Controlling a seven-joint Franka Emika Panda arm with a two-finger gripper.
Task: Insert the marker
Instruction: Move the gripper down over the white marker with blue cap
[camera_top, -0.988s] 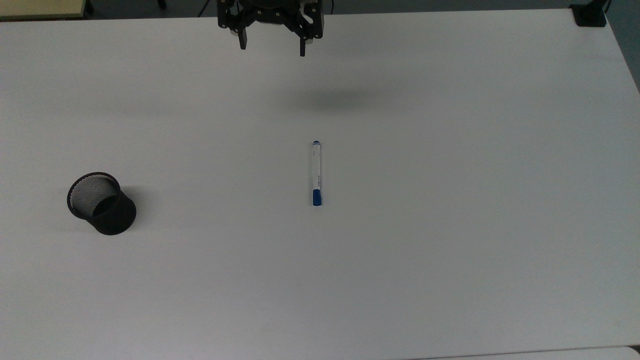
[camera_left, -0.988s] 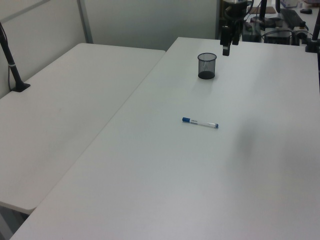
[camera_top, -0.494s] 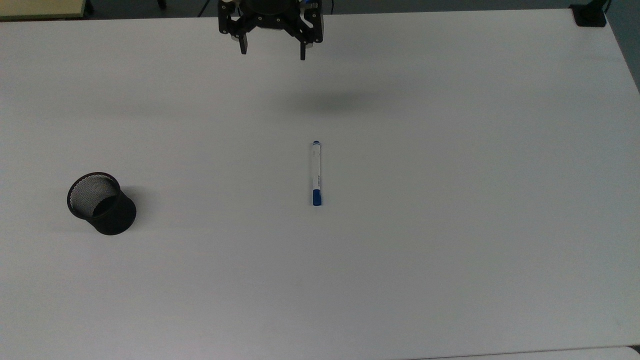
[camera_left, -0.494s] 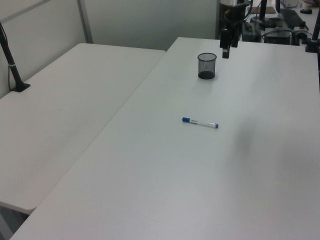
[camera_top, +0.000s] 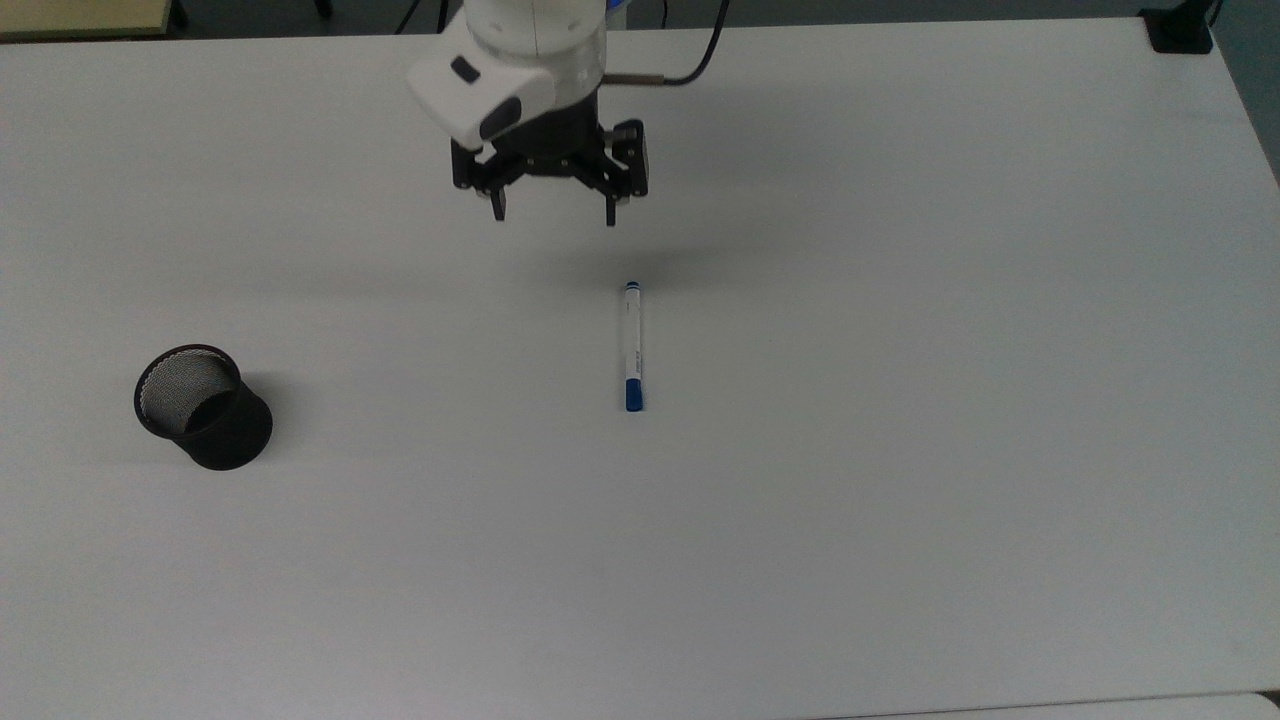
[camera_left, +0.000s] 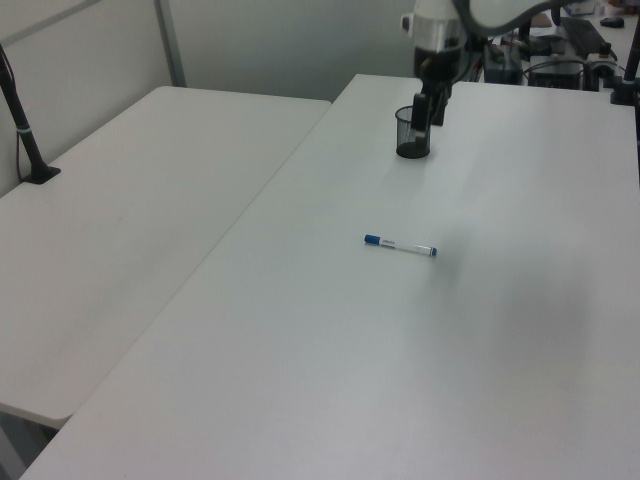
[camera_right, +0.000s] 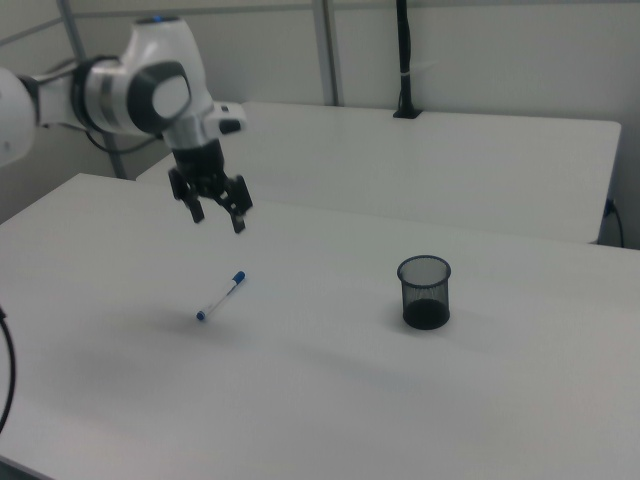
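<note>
White worktop (camera_top: 900, 500) is seen carrying the marker (camera_top: 632, 346), which lies flat near its middle with the blue cap toward the top view's bottom edge and nothing touching it. The end effector (camera_top: 554, 214) is held in the air with its two fingers spread wide and nothing between them, above the worktop and toward the top view's upper left of the marker's small blue end. A black mesh cup (camera_top: 203, 406) stands upright, well apart from the marker, toward the top view's left.
</note>
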